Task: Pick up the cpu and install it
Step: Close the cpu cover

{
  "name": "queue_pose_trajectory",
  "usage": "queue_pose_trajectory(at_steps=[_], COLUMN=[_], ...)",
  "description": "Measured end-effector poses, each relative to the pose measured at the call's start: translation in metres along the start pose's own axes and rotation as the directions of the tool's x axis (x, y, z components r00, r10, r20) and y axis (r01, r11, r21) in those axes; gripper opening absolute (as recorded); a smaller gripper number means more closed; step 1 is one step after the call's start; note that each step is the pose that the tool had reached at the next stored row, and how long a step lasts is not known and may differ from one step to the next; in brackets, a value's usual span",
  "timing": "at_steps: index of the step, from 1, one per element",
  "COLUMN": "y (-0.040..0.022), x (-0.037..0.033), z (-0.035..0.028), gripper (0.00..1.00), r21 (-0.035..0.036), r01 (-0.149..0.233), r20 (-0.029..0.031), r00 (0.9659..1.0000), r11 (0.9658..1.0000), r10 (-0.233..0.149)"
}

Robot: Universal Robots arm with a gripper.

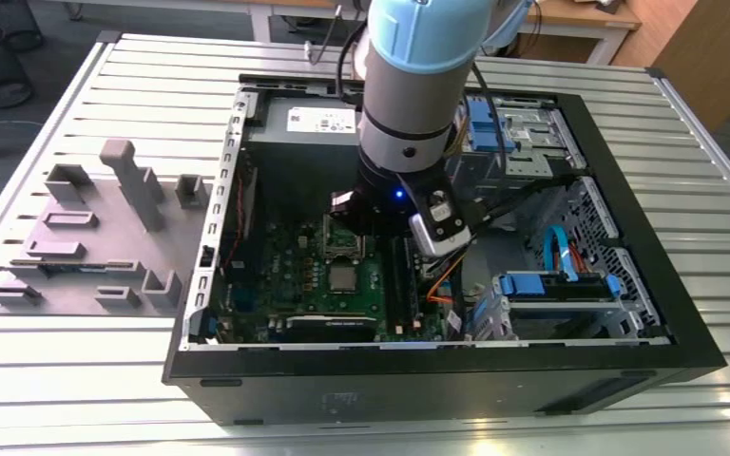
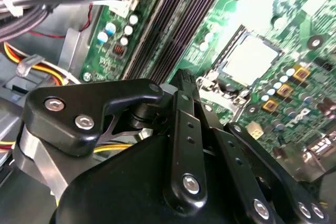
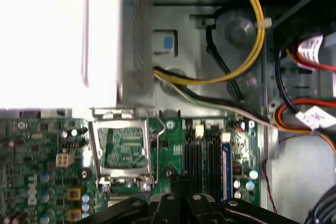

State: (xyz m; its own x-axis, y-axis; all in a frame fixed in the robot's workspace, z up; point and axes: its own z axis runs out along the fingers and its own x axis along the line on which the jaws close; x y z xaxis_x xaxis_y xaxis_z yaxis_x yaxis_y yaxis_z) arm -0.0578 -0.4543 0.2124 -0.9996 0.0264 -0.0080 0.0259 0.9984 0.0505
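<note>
Pincer (image 2: 191, 82) downward over motherboard (image 2: 294, 24), near cpu (image 2: 252, 59).

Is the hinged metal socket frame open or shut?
Open: in the first wrist view the socket frame lies flipped back, green board visible through its square hole.

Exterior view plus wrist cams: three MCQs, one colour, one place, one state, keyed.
1. The fixture blocks on the table are: A) grey B) blue C) yellow
2. The cpu lies: A) on the fixture blocks B) on the table C) on the motherboard inside the case
3. The socket frame is: A) clamped over the cpu B) swung open off the cpu C) lying on the table

A: they are matte grey. C: its silvery top shows on the green board. B: in the first wrist view, green board shows through its hole.
</note>
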Motion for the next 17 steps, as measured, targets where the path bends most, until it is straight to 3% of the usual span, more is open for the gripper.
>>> queue_pose_trajectory(at_steps=[5,10,14,17], y=[0.0031,0.0031,0.0030,0.0030], x=[-0.0037,-0.0047,-0.0047,-0.0047], z=[0.0008,0.0021,0.0035,0.0045], gripper=[0.11,0.11,0.11,0.11], r21=[-0.0003,-0.0007,-0.0016,-0.0024], r01=[0.004,0.055,0.128,0.181], r20=[-0.0002,-0.0027,-0.0063,-0.0090], r00=[1.0000,0.9985,0.9918,0.9834], r11=[1.0000,0.9985,0.9918,0.9835], r10=[-0.004,-0.055,-0.128,-0.181])
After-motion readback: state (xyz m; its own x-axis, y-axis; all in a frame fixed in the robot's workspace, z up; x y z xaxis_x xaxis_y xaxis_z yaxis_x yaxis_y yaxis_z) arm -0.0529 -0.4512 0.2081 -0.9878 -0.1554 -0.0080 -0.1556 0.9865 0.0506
